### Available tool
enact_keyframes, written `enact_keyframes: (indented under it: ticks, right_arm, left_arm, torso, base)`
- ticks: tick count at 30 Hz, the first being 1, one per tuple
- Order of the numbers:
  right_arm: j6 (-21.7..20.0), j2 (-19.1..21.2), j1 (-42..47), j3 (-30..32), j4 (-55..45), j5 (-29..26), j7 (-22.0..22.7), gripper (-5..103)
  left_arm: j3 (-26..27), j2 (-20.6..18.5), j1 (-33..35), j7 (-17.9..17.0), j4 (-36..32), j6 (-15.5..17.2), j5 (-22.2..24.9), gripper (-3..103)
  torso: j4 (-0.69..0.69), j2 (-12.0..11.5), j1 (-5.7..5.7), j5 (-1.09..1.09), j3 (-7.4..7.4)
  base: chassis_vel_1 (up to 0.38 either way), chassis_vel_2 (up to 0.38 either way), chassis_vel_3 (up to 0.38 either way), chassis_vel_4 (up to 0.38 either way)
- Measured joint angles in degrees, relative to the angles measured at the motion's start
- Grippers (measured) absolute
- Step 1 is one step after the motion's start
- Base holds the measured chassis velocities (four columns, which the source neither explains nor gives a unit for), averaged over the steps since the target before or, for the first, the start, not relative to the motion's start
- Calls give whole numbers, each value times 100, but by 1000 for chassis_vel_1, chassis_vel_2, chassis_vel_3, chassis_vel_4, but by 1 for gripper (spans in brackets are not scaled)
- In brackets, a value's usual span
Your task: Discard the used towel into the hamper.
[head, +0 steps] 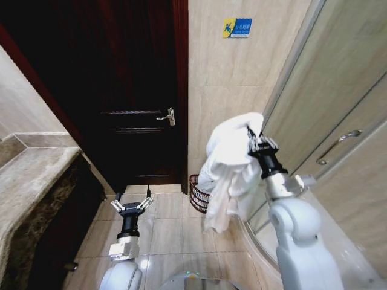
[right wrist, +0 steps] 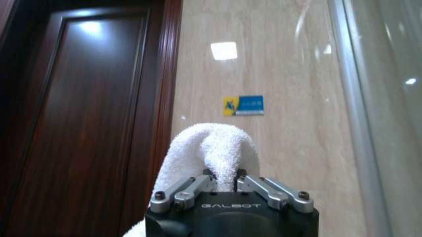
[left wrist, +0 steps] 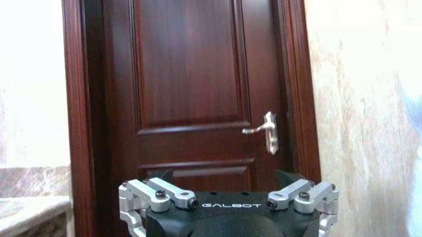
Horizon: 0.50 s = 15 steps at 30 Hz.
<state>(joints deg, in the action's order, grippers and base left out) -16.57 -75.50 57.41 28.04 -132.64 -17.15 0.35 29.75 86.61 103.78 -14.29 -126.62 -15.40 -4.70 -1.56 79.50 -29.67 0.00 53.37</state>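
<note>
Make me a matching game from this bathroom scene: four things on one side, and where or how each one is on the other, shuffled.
1. towel
2. hamper
3. left gripper
4. door handle

A. open, holding nothing, held out level towards the door
B. on the dark wooden door
C. hanging from the shut right gripper
D. on the floor by the beige wall

Pairs: 1-C, 2-D, 3-A, 4-B
</note>
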Motion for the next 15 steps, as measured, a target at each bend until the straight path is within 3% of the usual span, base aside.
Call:
enact_keyframes:
  ticks: [8, 15]
  right_arm:
    - [-355, 277, -1417, -157, 506, -447, 114, 12]
    - [-402, 564, -2381, -434, 1112, -571, 161, 12]
  left_arm:
    - [-46, 101, 49, -22, 228, -91, -162, 100]
    - [5, 66, 52, -60, 234, -98, -156, 100]
  torso:
    - [0, -1, 1, -1, -1]
    - [0, -2, 1, 1, -1]
  base:
    - [0, 0, 0, 0]
    - [0, 0, 0, 0]
